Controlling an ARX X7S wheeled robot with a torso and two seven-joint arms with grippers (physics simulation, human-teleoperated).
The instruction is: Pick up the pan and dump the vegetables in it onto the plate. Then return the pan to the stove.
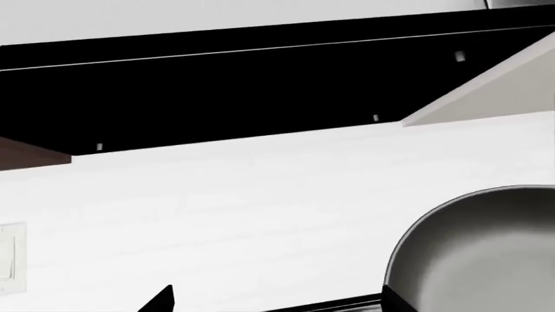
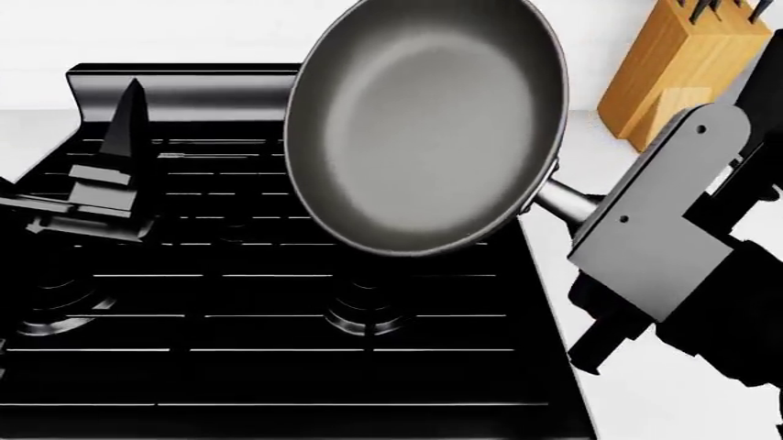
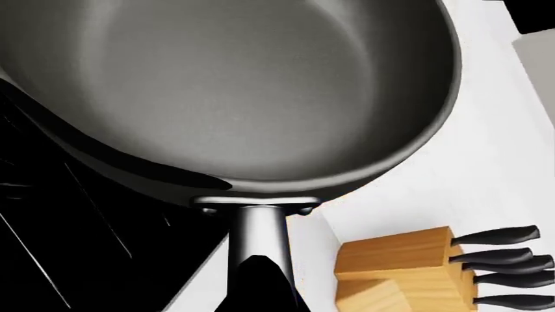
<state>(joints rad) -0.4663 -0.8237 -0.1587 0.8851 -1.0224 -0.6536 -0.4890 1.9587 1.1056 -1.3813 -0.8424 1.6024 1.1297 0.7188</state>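
My right gripper (image 2: 575, 218) was clamped on the pan (image 2: 423, 128) by its handle — fingers mostly hidden by the wrist housing, but the pan hung clear above the stove (image 2: 281, 321), so the grip was holding it. The pan sat just ahead of that gripper, tilted steeply with its mouth toward my head camera. The bowl was empty in both views of it: no mushroom. Neither mushroom nor plate was in any frame, so my read was that the dump was done, unconfirmed; what remained was levelling the pan and setting it on the grate below. My left gripper (image 2: 116, 170) hovered over the far-left burners, holding nothing; couldn't tell how wide the jaws stood. Knife block (image 2: 679, 69) sat beyond my right gripper. No brands, labels or writing readable anywhere
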